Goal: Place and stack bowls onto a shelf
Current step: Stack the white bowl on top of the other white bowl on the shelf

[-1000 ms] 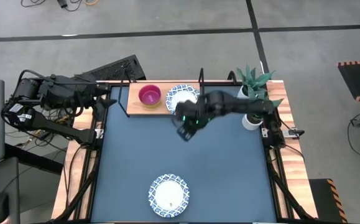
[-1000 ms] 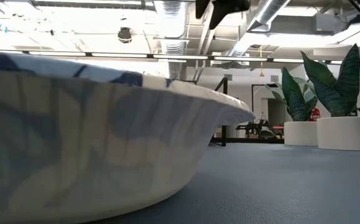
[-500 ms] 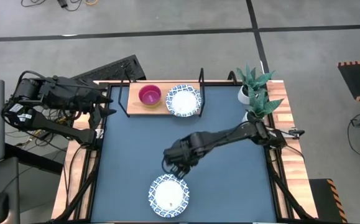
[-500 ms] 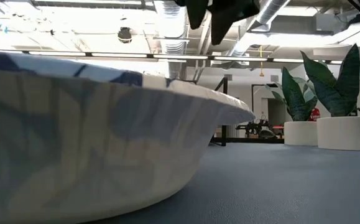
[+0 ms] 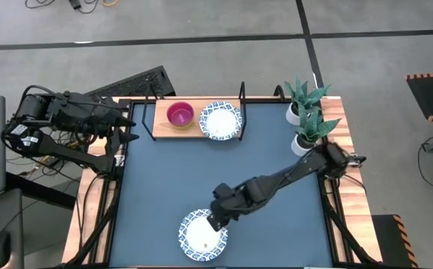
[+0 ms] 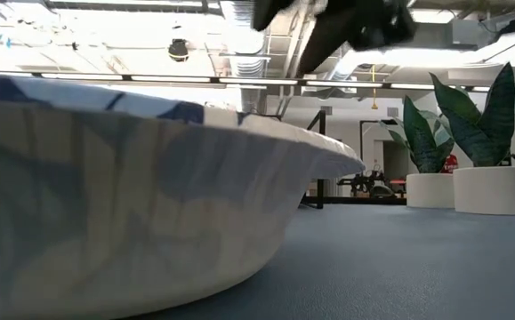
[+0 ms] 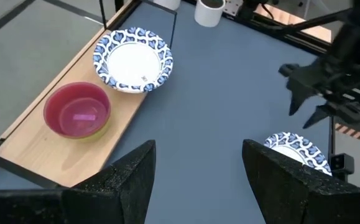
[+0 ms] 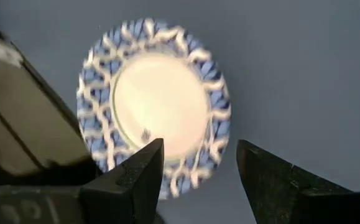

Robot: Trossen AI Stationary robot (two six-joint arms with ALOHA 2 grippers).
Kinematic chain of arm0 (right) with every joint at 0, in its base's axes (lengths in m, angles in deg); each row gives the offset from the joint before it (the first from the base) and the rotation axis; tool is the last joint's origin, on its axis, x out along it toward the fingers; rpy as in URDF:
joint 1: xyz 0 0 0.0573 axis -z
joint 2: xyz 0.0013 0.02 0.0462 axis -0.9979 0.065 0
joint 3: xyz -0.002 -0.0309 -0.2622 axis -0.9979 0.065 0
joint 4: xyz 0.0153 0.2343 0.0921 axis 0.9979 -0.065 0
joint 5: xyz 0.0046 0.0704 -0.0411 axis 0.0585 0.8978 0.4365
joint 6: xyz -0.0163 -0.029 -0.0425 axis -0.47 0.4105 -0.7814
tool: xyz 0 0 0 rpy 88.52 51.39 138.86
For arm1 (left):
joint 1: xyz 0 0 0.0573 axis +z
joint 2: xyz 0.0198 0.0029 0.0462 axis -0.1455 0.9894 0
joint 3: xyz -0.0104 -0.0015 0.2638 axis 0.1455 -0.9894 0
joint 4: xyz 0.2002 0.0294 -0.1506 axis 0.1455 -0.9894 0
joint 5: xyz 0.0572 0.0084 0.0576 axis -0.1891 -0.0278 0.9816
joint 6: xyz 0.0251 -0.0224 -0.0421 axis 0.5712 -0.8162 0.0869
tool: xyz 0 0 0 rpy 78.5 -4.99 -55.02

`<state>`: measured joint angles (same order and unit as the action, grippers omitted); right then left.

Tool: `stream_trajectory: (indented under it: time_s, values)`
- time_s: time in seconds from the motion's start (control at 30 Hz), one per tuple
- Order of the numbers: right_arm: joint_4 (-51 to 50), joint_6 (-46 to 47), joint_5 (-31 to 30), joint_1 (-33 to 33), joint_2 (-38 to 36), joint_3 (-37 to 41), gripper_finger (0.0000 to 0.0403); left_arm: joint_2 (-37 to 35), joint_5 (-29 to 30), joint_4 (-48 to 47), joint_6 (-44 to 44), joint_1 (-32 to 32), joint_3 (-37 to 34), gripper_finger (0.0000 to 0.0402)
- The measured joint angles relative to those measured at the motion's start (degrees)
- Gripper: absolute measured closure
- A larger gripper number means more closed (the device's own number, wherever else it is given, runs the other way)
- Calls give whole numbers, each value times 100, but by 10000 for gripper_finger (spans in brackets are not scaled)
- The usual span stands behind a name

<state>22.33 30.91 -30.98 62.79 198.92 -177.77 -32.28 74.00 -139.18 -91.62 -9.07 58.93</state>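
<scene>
I see two potted plants (image 5: 306,112) beside my right arm. My right gripper (image 5: 217,219), fingers apart, hangs over the front bowl (image 5: 202,235), which sits upright. My left gripper (image 7: 198,177) is parked open.

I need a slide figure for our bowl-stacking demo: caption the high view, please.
Right gripper, jaws open, at the rim of a blue-rimmed bowl near the table's front; another and a magenta bowl sit on the shelf.

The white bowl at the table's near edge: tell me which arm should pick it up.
The right arm. Its pincer hangs open right at the rim of the blue-patterned white bowl, as the right wrist view confirms. The left pincer sits far back beside the shelf, open and empty.
</scene>
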Motion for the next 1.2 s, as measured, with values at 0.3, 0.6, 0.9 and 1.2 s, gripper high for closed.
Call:
stream_trajectory:
  time_s: [0.3, 0.6, 0.9, 1.2]
  values:
    - [3155, 1018, 10, -143, -914, 2776, 177, 3, -28, -86, -123, 2, 0, 178]
    - [4426, 1284, -58, -299, -439, 3266, 177, 4, -79, -226, -319, 2, 0, 178]
    - [5023, 1482, -15, -326, -8, 3283, 177, 4, -79, -304, -304, 4, 0, 178]
    - [5443, 1377, -12, -327, -48, 3277, 234, 6, -72, -302, -233, 4, 0, 178]
